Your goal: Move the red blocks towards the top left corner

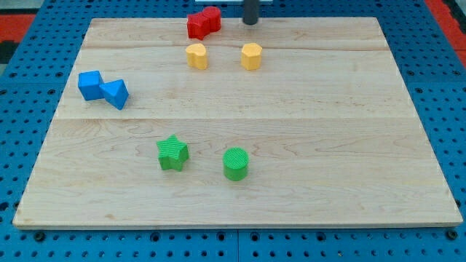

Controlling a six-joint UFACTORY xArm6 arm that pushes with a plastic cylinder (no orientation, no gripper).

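Red blocks (203, 22) are sitting at the desk's top edge, a little left of the middle, two of them pressed together so that their exact shapes are hard to make out. My tip (250, 22) is standing just to their right at the same top edge, apart from them with a strip of bare wood showing in between. No jaws are fitted to this rod, so nothing is gripping or holding any block, and only the short lower end of the rod is showing below the view's top.

Moving outward, a yellow block (196, 56) is lying just below the red pair, and a second yellow block (251, 56) is lying just below my tip; the two are sitting level with each other and apart. Their shapes look rounded or many-sided, but I cannot tell which.

Farther out, near the desk's left edge, two blue blocks (103, 89) are touching each other, angular in outline, with the right one sitting slightly lower.

Toward the view's bottom, a green star (172, 153) is lying left of the middle, and a green cylinder (235, 163) is standing near it on the right, the two not touching.

Everything is resting on the pale wooden desk (349, 131), which is lying on a blue pegboard (29, 94).
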